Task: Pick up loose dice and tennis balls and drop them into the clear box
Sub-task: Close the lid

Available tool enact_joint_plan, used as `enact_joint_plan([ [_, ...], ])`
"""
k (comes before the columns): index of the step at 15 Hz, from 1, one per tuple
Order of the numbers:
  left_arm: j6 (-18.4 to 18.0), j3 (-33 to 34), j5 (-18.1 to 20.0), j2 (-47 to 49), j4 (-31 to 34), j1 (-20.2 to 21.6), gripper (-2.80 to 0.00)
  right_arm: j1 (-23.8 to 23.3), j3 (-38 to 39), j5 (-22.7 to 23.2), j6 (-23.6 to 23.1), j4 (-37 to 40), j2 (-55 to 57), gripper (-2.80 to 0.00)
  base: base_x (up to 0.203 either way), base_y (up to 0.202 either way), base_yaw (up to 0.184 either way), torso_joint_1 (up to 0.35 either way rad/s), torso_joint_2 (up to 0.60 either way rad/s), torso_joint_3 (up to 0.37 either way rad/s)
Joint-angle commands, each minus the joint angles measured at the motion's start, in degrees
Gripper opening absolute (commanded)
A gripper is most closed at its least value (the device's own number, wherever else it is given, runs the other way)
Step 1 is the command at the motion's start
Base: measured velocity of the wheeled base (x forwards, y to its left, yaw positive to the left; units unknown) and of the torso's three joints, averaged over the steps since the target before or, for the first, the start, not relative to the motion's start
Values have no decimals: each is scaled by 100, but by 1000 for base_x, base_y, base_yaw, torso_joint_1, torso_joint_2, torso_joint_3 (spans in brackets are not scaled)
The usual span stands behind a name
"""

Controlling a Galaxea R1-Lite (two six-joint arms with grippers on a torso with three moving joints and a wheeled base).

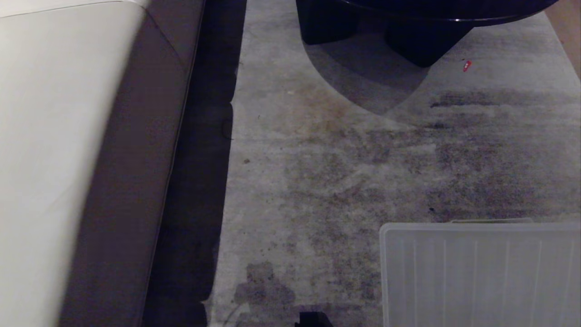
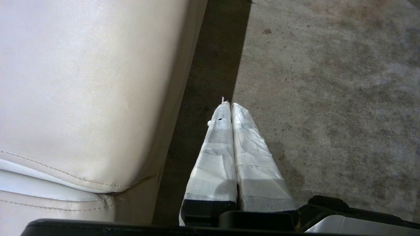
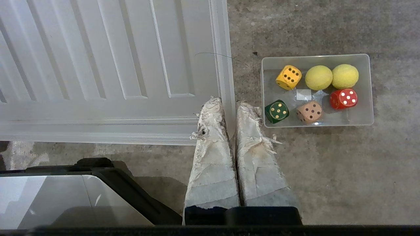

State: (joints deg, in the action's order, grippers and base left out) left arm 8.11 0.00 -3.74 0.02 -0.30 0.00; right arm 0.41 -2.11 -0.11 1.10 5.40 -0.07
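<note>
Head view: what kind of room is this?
Probably a living room. A cream leather sofa lines one side of a worn grey patterned rug, and a dark round low table stands at the rug's far end. A ribbed translucent plastic lid is carried above the rug.

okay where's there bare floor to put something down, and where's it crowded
Open carpet runs between the sofa and the ribbed lid, up to the dark table base. In the right wrist view there is also bare carpet past the clear box. The box is crowded: four dice and two tennis balls, with only a small gap around its label.
</note>
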Motion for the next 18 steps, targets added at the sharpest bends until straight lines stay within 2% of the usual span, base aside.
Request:
enact_joint_plan([
  [1,6,0,-4,-2,-5,0,-280,2,0,-7,-1,-3,7,-280,0,0,0,0,0,0],
  [12,6,0,-4,-2,-10,0,-280,2,0,-7,92,-4,7,-280,0,0,0,0,0,0],
  [18,6,0,-4,-2,-5,0,-280,2,0,-7,84,-4,7,-280,3,7,-170,1,1,2],
])
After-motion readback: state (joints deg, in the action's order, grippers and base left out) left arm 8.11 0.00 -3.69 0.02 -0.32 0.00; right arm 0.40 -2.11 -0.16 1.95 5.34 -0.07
